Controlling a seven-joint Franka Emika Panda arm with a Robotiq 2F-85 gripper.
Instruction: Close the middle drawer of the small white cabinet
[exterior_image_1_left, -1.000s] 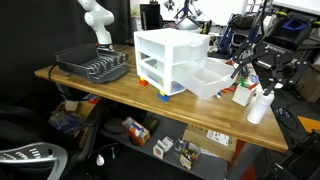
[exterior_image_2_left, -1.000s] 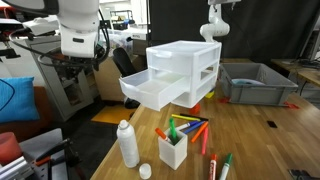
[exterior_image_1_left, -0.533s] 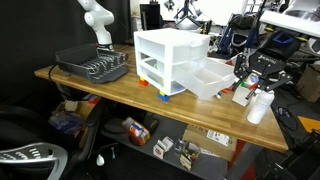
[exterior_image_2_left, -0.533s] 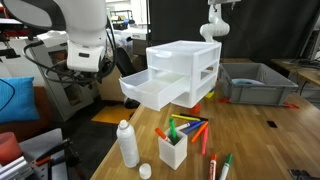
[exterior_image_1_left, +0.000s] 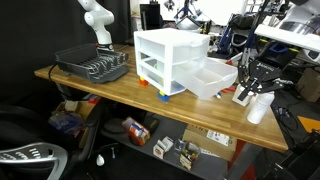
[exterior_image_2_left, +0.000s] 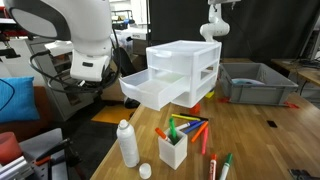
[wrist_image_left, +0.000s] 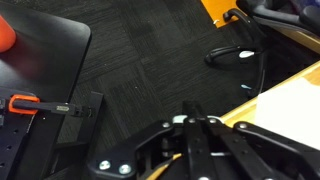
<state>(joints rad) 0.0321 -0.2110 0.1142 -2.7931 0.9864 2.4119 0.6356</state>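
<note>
The middle drawer (exterior_image_1_left: 212, 78) is a wide, shallow tray of translucent-white plastic. It is pulled well out from the front of the cabinet (exterior_image_1_left: 168, 52). The cabinet is a boxy white unit on small coloured feet and stands on the wooden surface (exterior_image_1_left: 110, 92). The gripper (exterior_image_1_left: 248, 90) hangs just beside the drawer's front edge. Contact cannot be confirmed, but the gripper is closed.

The wooden table (exterior_image_1_left: 100, 92) carries the cabinet (exterior_image_1_left: 165, 55) near its middle, with the middle drawer (exterior_image_1_left: 212, 78) pulled out. The dish rack (exterior_image_1_left: 95, 66) sits at 1 end. At the other end stand 1 bottle (exterior_image_2_left: 128, 143) and 1 cup (exterior_image_2_left: 173, 152), with loose markers (exterior_image_2_left: 222, 165) lying beside the cup.
</note>
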